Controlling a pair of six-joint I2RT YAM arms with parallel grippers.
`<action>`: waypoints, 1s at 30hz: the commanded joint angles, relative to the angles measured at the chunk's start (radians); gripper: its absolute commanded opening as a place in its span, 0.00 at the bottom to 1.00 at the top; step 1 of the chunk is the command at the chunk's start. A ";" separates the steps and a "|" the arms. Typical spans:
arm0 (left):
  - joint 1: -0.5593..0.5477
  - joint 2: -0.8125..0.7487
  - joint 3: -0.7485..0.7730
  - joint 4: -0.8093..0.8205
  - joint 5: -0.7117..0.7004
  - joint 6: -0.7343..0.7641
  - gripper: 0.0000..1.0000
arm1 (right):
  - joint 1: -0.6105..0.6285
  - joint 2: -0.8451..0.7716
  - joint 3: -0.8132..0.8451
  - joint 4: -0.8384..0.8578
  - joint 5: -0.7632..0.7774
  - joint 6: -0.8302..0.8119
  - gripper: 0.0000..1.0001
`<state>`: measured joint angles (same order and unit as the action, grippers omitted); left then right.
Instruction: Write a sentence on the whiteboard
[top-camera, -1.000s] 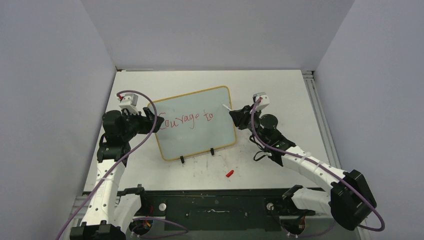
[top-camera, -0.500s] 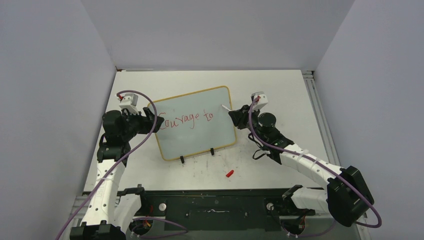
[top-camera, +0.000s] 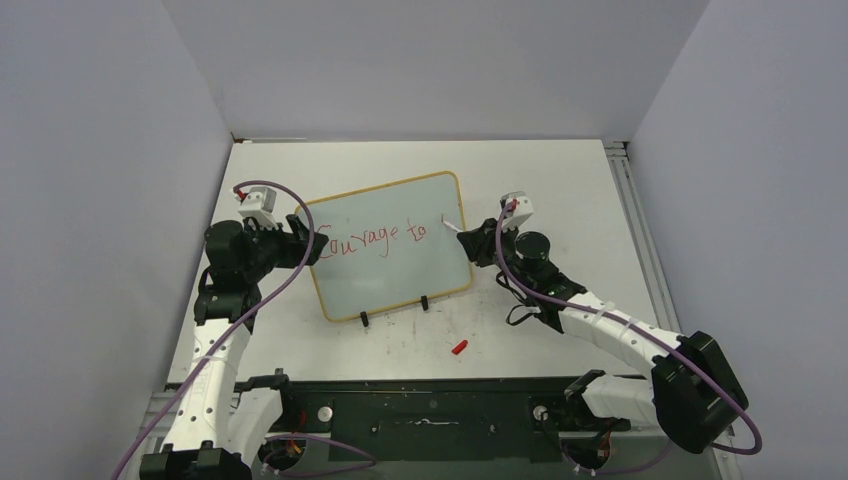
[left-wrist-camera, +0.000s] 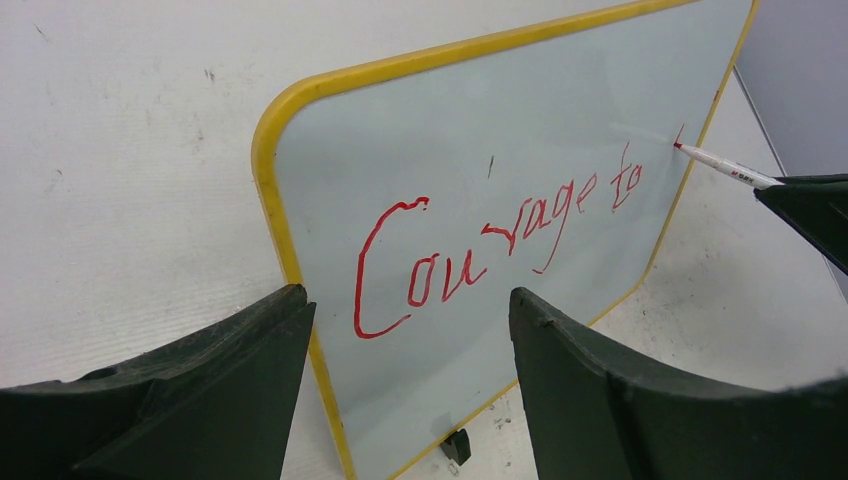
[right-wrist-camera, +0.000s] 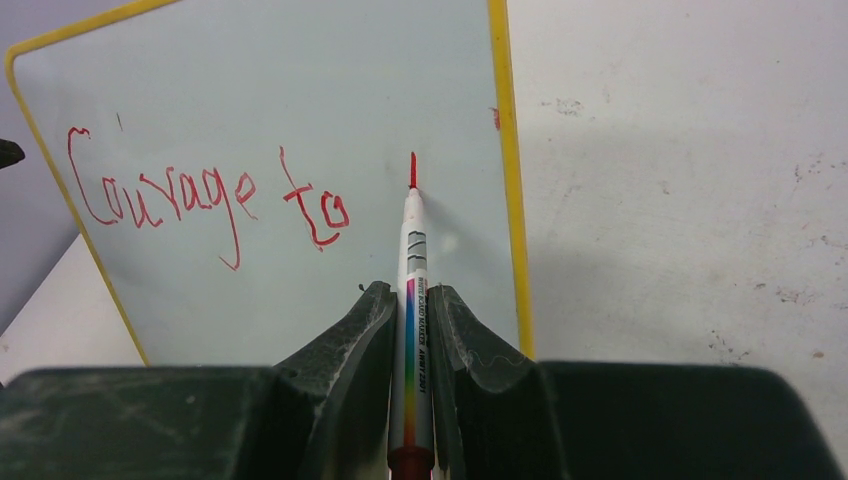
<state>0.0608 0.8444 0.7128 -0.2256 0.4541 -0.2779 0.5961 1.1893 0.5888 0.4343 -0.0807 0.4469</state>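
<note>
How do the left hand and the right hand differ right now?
The left hand is open and empty, jaws wide apart at the whiteboard's left edge; the right hand is shut on the marker. The left hand sits by the start of the sentence; the right hand sets the marker tip on the board past "to". Both face the board.

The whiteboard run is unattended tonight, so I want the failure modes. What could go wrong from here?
1. The marker in the right pincer touches a short stroke close to the yellow frame, right of "to"; the next word may run out of room.
2. The left pincer stands open around the whiteboard's left edge, not clamped, so pen pressure could shift or tip it on its clip feet.
</note>
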 joint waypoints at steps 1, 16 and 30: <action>0.008 -0.013 0.024 0.049 0.020 -0.003 0.70 | -0.004 -0.029 -0.029 0.034 -0.007 0.015 0.05; 0.008 -0.015 0.022 0.053 0.026 -0.006 0.70 | 0.002 -0.085 -0.098 0.007 0.011 0.036 0.05; 0.008 -0.016 0.022 0.053 0.025 -0.006 0.70 | 0.001 -0.071 -0.040 -0.001 0.042 0.011 0.05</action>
<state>0.0608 0.8444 0.7128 -0.2256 0.4587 -0.2787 0.5964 1.1206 0.4999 0.4080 -0.0719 0.4793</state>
